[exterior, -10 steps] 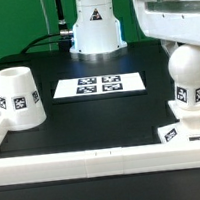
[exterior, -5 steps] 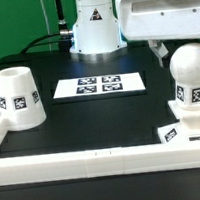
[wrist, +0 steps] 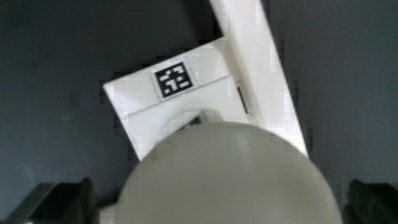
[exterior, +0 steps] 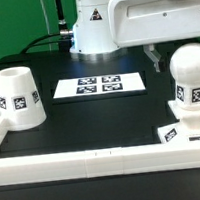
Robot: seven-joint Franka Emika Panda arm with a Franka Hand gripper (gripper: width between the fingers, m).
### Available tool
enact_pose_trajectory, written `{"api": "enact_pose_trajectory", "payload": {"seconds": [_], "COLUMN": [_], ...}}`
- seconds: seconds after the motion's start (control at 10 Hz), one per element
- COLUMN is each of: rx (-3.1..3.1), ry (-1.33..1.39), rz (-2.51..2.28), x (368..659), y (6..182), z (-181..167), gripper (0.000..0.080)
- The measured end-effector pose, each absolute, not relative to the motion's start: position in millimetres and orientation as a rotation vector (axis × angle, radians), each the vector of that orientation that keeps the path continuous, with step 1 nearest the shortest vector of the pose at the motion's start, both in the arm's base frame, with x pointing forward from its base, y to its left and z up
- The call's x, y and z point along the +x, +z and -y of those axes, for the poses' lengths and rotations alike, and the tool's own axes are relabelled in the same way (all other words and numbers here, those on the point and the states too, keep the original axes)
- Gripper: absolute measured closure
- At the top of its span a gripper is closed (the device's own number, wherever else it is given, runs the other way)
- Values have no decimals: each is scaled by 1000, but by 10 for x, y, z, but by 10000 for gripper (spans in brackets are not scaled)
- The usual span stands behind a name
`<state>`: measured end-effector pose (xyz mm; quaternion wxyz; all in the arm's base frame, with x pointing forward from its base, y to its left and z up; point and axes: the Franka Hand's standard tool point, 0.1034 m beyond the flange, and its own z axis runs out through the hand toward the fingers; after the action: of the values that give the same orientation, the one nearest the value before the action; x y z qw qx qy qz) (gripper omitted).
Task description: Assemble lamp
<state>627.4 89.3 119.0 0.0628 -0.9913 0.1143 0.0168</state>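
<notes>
The white bulb (exterior: pixel 191 76) stands upright on its stem on the small square base (exterior: pixel 180 132) at the exterior view's right. My gripper (exterior: pixel 172 45) is around the bulb's top, open and empty. One finger (exterior: pixel 153 56) shows to the bulb's left. In the wrist view the bulb's round top (wrist: pixel 222 170) fills the space between my two dark fingers (wrist: pixel 54 200), and the base's tagged corner (wrist: pixel 173 80) shows beyond it. The cone shade (exterior: pixel 19 97) stands alone at the exterior view's left.
A long white rail (exterior: pixel 95 161) runs along the table's front edge and turns up at the left beside the shade; it also shows in the wrist view (wrist: pixel 258 60). The marker board (exterior: pixel 98 85) lies mid-table. The arm's white pedestal (exterior: pixel 92 28) stands behind it.
My gripper has turned in place around the bulb's top. The bulb has turned a little; the base and shade have not moved.
</notes>
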Motion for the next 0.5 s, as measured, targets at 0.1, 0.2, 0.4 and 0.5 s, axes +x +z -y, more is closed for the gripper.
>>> {"api": "enact_pose_trajectory", "payload": {"seconds": [0.1, 0.2, 0.4, 0.5], "rx": [-3021, -3032, -3032, -3021], "ry": [30, 19, -2, -8], "rz": [-160, -49, 266, 378], "x": [6289, 6304, 6319, 6319], "y": [1198, 1211, 1223, 1222], "z": [-882, -884, -885, -877], "gripper": [101, 101, 101, 101]}}
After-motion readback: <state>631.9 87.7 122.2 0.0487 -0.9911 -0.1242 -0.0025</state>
